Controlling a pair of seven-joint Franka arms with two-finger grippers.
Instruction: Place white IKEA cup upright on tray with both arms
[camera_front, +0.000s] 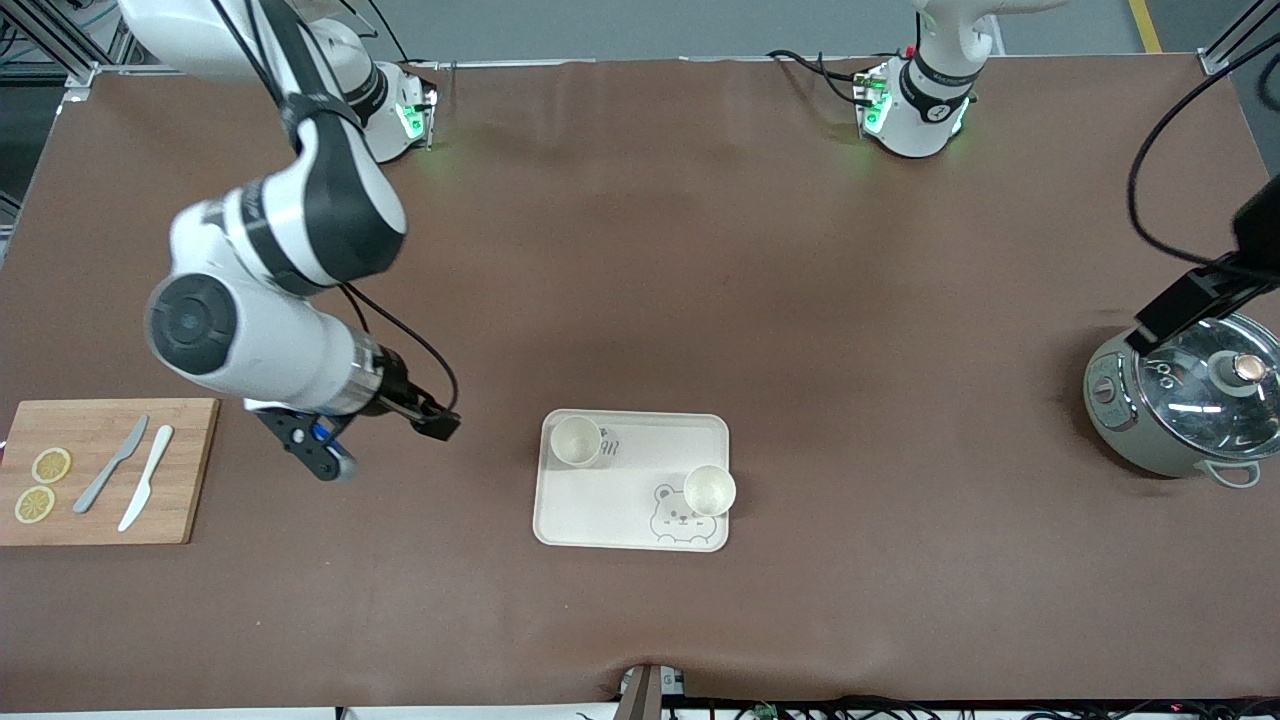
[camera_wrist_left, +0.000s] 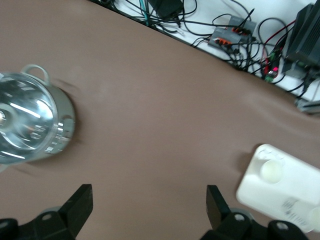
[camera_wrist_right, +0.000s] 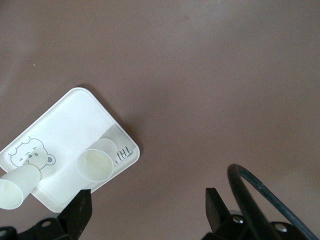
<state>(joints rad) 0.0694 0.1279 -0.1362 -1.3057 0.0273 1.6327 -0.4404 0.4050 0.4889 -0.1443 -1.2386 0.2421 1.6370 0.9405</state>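
Right now two white cups stand upright on the cream tray (camera_front: 620, 500), mouths up. One cup (camera_front: 576, 441) sits in the tray corner nearest the right arm's base, beside the printed lettering; the other cup (camera_front: 710, 490) sits toward the corner nearest the front camera at the left arm's end, partly covering the cartoon bear (camera_front: 676, 516). The two cups are well apart, and neither hand touches them.

The right hand (camera_front: 437, 421) hangs over the bare brown counter (camera_front: 640, 280) between the wooden cutting board (camera_front: 190, 470) and the tray, empty, its fingers (camera_wrist_right: 80, 212) spread wide in the right wrist view. That view shows the tray (camera_wrist_right: 65, 130) with both cups standing on it.

The left hand (camera_wrist_left: 148, 205) is over the counter near the silver pot (camera_front: 1185, 405) at the left arm's end, well apart from the tray. Its fingers (camera_wrist_left: 216, 202) are spread wide with nothing between them.

On the cutting board lie a grey knife (camera_front: 110, 465), a white knife (camera_front: 146, 491) and two lemon slices (camera_front: 42, 484).
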